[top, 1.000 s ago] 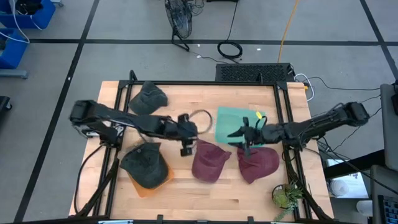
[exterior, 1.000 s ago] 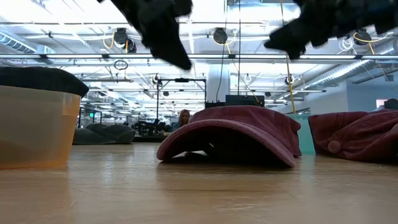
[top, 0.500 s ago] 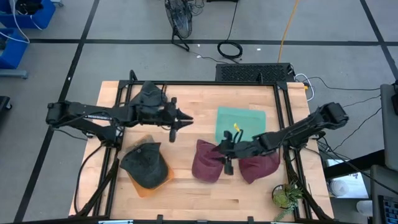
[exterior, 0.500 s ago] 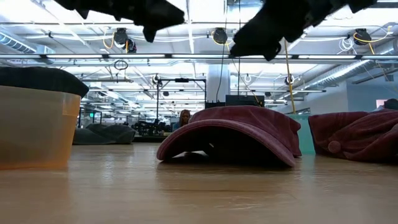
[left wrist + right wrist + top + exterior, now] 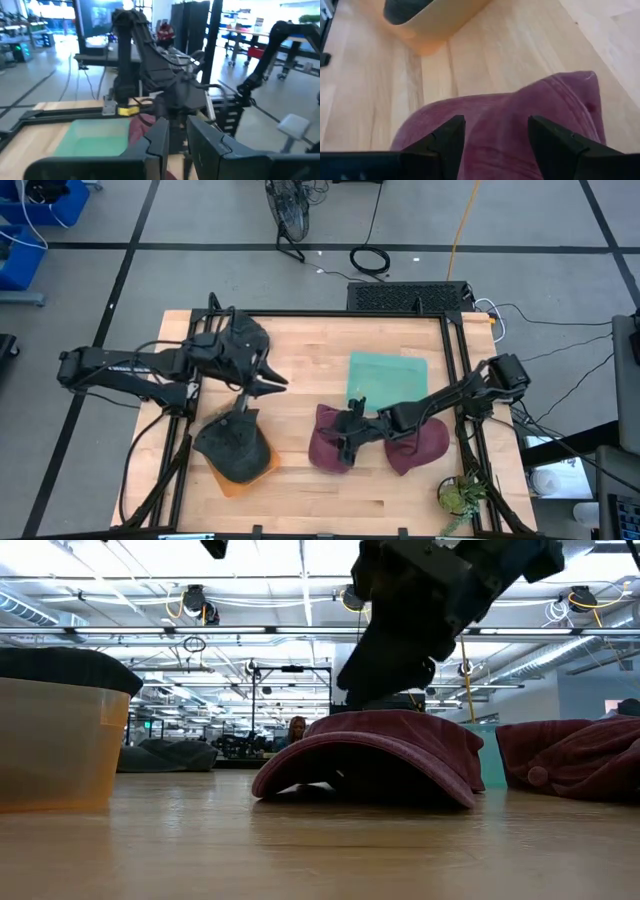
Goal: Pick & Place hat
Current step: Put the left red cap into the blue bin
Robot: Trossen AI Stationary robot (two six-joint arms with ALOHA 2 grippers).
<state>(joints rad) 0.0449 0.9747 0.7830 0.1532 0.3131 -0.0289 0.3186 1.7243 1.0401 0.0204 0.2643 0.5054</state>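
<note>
A maroon hat (image 5: pixel 330 445) (image 5: pixel 385 755) lies crown up on the wooden table (image 5: pixel 310 495), resting on its brim and rim. My right gripper (image 5: pixel 350 442) (image 5: pixel 496 122) hangs open just above its crown (image 5: pixel 520 125), one finger over each side; in the low view the right gripper (image 5: pixel 385 675) stands close over the hat's top. Whether a finger touches the cloth, I cannot tell. My left gripper (image 5: pixel 275 383) (image 5: pixel 176 131) is held level above the table's left half, its fingers a narrow gap apart with nothing between them.
A dark hat sits on an orange tub (image 5: pixel 238 452) (image 5: pixel 55 745) at the near left. Another dark hat (image 5: pixel 240 335) lies at the far left. A second maroon hat (image 5: pixel 420 445) (image 5: pixel 575 755) and a green tub (image 5: pixel 387 375) are on the right, a small plant (image 5: pixel 460 495) at the near right corner.
My left gripper has drawn back from the table's middle toward its left edge, rising and tipping up to level. My right gripper has swung from over the green tub toward the near left and come down over the maroon hat, which has stayed where it lay.
</note>
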